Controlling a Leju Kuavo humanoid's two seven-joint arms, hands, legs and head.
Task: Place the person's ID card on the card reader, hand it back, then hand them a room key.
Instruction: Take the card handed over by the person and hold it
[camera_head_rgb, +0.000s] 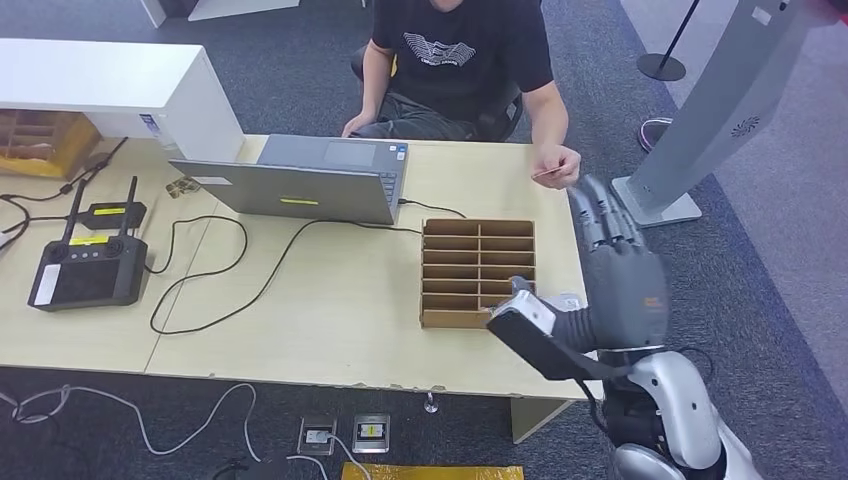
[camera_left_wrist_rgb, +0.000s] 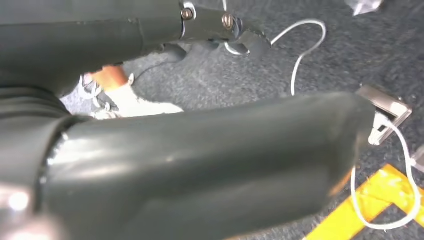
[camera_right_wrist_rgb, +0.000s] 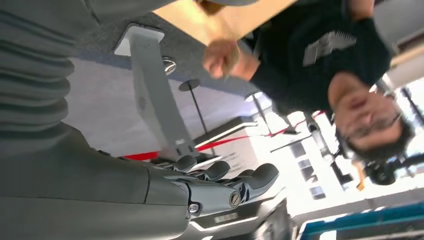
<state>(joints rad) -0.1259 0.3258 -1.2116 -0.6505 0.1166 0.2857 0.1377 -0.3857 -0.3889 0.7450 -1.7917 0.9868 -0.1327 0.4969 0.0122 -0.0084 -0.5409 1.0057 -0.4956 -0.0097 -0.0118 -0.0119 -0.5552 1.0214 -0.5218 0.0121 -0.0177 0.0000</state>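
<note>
A seated person in a black shirt holds a small card (camera_head_rgb: 546, 173) in their hand (camera_head_rgb: 560, 163) over the table's far right corner. My right hand (camera_head_rgb: 618, 258) is raised just below it, fingers stretched toward the card but apart from it, holding nothing. The right wrist view shows the person's hand with the card (camera_right_wrist_rgb: 223, 56) and my fingers (camera_right_wrist_rgb: 225, 176) extended and empty. A small white device (camera_head_rgb: 566, 300) lies on the table, partly hidden behind my right wrist. My left hand (camera_left_wrist_rgb: 200, 150) hangs over the carpet, its thumb and fingers (camera_left_wrist_rgb: 220, 25) apart with nothing between them.
A brown slotted organiser (camera_head_rgb: 477, 272) stands on the wooden table (camera_head_rgb: 330, 310) beside my right hand. An open laptop (camera_head_rgb: 305, 185) with a cable sits mid-table, a black controller (camera_head_rgb: 88, 270) at the left. A grey kiosk stand (camera_head_rgb: 700, 120) rises to the right.
</note>
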